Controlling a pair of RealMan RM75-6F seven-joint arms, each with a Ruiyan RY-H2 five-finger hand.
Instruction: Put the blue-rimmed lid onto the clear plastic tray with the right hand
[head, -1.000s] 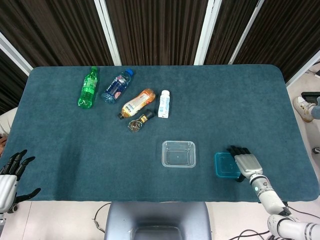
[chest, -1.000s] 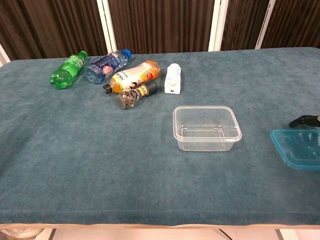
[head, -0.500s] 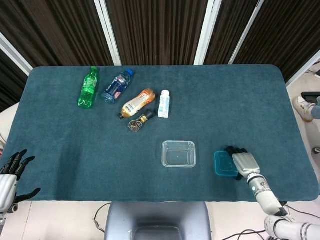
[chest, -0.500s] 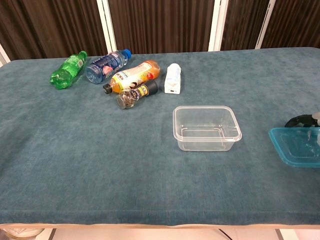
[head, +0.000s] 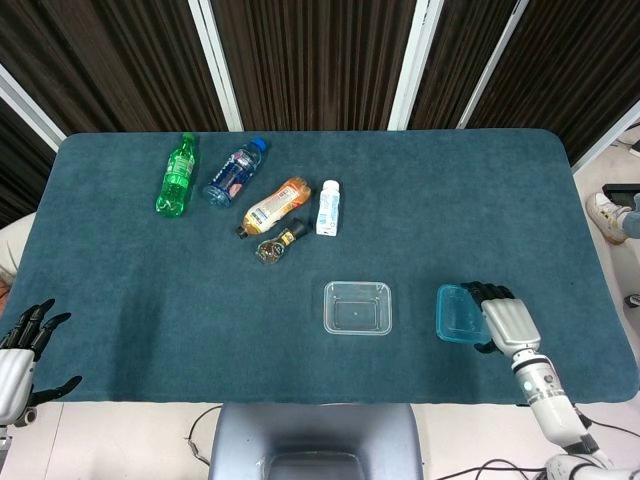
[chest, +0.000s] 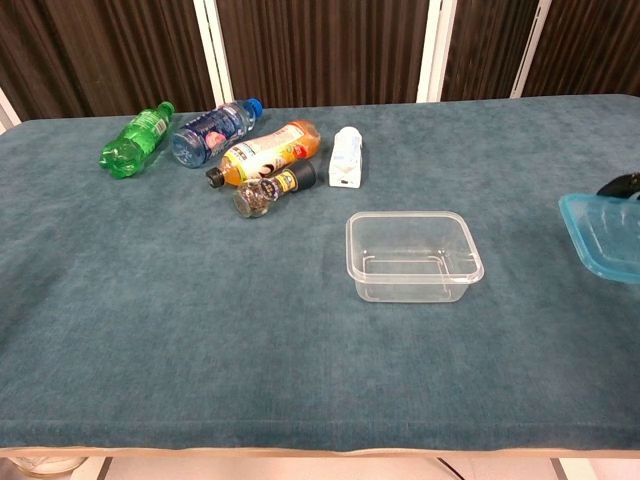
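The blue-rimmed lid (head: 456, 315) is lifted off the table to the right of the clear plastic tray (head: 357, 307), tilted in the grip of my right hand (head: 505, 320). In the chest view the lid (chest: 604, 235) hangs at the right edge, above the cloth, and the tray (chest: 412, 256) stands empty near the middle. Only dark fingertips (chest: 622, 185) of the right hand show there. My left hand (head: 22, 350) hangs just off the table's front left corner, fingers spread, holding nothing.
Lying in a row at the back left are a green bottle (head: 177, 175), a blue-capped bottle (head: 233, 172), an orange bottle (head: 277, 206), a small spice jar (head: 277, 243) and a white bottle (head: 328, 208). A shoe (head: 607, 217) shows past the right edge.
My right hand has taken hold of the lid and raised it off the cloth, tilting it. The left hand has not moved.
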